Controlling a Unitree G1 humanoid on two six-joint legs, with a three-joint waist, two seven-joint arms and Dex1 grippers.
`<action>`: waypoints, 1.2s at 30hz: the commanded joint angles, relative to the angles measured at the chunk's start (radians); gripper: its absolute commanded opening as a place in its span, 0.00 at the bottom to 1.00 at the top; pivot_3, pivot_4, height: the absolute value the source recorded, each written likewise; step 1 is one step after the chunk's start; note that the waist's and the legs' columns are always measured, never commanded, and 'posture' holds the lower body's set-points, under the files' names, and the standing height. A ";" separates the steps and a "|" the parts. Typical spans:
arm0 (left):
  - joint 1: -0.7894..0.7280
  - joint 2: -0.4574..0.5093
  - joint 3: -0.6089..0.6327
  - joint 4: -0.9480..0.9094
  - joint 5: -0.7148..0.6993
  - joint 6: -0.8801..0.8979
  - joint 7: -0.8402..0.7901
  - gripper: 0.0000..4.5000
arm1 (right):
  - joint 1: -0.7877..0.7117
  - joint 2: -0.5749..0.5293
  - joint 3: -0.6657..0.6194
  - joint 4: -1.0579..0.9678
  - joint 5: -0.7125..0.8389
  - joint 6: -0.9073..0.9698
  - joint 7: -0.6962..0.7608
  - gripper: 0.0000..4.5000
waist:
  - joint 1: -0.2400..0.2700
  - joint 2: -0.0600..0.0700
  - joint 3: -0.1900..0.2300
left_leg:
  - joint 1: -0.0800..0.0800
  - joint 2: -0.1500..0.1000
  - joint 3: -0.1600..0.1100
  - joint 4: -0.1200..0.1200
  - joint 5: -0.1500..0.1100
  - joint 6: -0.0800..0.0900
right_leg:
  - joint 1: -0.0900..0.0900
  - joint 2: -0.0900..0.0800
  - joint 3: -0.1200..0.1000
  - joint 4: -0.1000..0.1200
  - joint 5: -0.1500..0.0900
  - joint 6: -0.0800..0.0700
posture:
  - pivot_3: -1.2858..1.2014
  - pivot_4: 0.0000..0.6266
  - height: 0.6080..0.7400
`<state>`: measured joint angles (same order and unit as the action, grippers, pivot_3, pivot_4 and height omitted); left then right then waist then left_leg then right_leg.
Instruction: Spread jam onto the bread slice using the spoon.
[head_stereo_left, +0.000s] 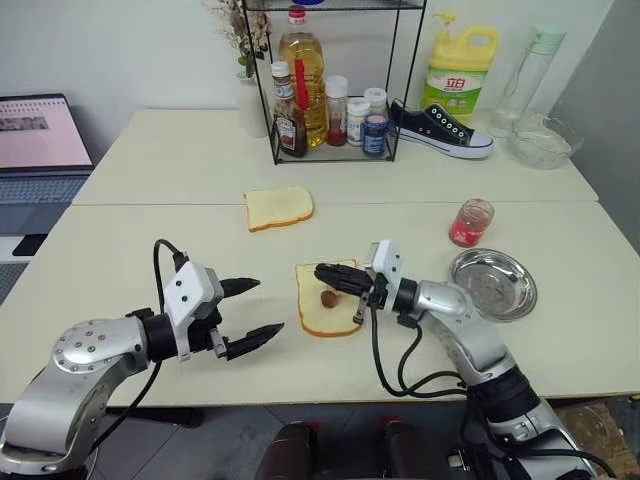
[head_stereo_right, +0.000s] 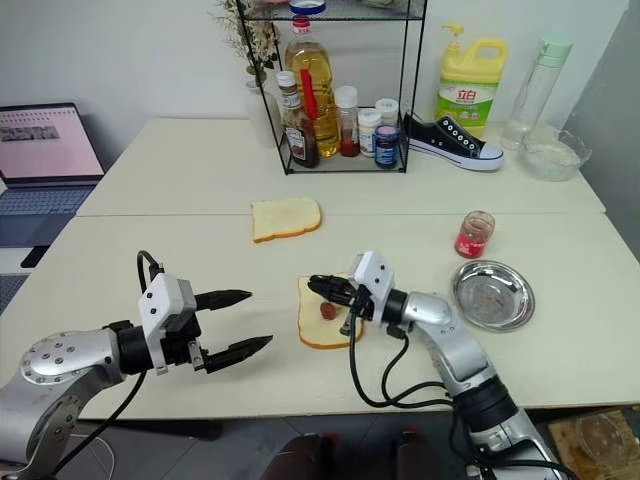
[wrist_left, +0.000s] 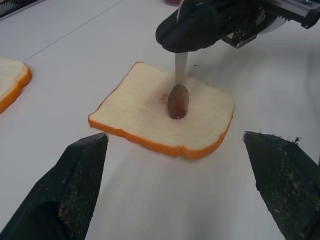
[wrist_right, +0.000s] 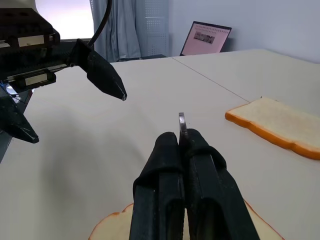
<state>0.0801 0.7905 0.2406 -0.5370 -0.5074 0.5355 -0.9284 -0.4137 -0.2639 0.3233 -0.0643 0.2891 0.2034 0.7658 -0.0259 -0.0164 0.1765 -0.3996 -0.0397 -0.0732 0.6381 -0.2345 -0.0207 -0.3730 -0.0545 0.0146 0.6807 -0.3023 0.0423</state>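
Spoon (wrist_left: 178, 95): held by its handle in the right gripper (head_stereo_left: 333, 277), standing steeply with the bowl down on the middle of the bread slice (head_stereo_left: 325, 309); the bowl carries dark red jam.
Right gripper: fingers pressed together on the spoon handle, pointing across the table toward the robot's left, just above the slice; in the right wrist view the handle's end pokes out between the closed fingers.
Left gripper (head_stereo_left: 250, 313): fingers spread wide apart, holding nothing, hovering over bare table near the slice on its left side, tips pointing toward it.
Bread slice: lies flat on the near table in front of the robot, between the two grippers; pale face with an orange-tan crust, a small red smear beside the spoon bowl.
Second slice (head_stereo_left: 278, 207): flat on the table farther back and a little left, well apart from the first.
Jam jar (head_stereo_left: 471, 222): small clear glass with red paste inside, upright on the right side of the table, just behind the metal dish (head_stereo_left: 493, 284).
Metal dish: round, shiny, to the right of the right arm.
Wire rack (head_stereo_left: 332, 80): at the back, holding an oil bottle, a dark sauce bottle and small jars.
Back right: black sneaker (head_stereo_left: 440, 129), yellow detergent jug (head_stereo_left: 460, 62), glass bowl (head_stereo_left: 543, 141).
Laptop (head_stereo_left: 40, 140): open, at the far left.
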 joint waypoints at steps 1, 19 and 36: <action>-0.015 0.015 0.008 0.000 -0.008 -0.018 -0.006 1.00 | -0.037 -0.015 -0.079 -0.102 0.052 0.077 -0.017 0.00 | 0.000 0.000 0.000 | 0.000 0.000 0.000 0.000 0.000 0.000 | 0.000 0.000 0.000 0.000 0.000 0.000 | 0.52 0.24 1.00; -0.076 0.019 -0.029 0.040 -0.002 -0.027 -0.029 1.00 | -0.121 0.126 -0.350 -0.054 0.522 0.801 -0.259 0.00 | -0.003 0.000 0.000 | 0.000 0.000 0.000 -0.003 0.000 0.000 | -0.001 0.000 0.001 -0.001 0.000 0.000 | 0.52 0.24 1.00; -0.076 0.022 -0.036 0.017 -0.015 -0.014 -0.021 1.00 | -0.279 0.112 -0.417 0.509 0.351 0.538 -0.199 0.00 | -0.003 0.000 0.001 | 0.001 0.000 0.001 -0.003 0.000 0.000 | -0.001 0.001 0.000 0.000 0.000 0.000 | 0.52 0.24 1.00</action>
<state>0.0162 0.7985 0.2001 -0.4955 -0.5079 0.5245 -0.9495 -0.6674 -0.1144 -0.0514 0.4006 0.6896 0.8079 0.5754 -0.0286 -0.0160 0.1771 -0.3986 -0.0401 -0.0719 0.6347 -0.2344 -0.0207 -0.3736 -0.0537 0.0148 0.6811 -0.3023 0.0421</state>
